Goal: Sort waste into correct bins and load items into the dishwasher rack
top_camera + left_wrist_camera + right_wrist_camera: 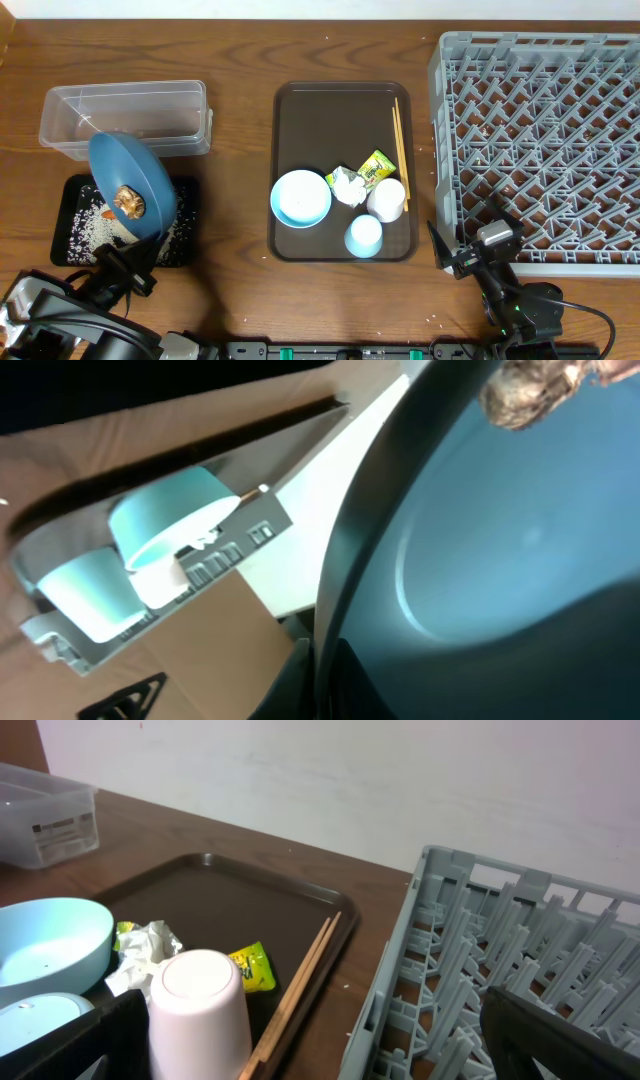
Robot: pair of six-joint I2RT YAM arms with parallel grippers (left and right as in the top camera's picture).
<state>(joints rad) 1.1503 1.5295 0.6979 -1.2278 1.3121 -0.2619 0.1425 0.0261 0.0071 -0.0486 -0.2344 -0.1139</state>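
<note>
My left gripper point(125, 265) is shut on the rim of the dark blue plate point(130, 180) and holds it tilted over the black tray point(70, 195). The wrist view shows the jaws point(325, 670) clamped on the plate point(500, 560). A brown food lump point(128, 202) clings to the plate, also in the left wrist view point(530, 390). Rice grains point(95, 232) and an orange carrot piece point(107, 213) lie in the black tray. The clear tub point(125, 118) stands behind it. My right gripper point(465, 250) is open and empty by the rack's front-left corner point(320, 1055).
The brown serving tray point(320, 120) holds a pale blue bowl point(300, 197), crumpled paper point(347, 185), a green-yellow wrapper point(377, 168), a whitish cup point(387, 200), a pale blue cup point(364, 236) and chopsticks point(400, 140). The grey dishwasher rack point(540, 140) fills the right side.
</note>
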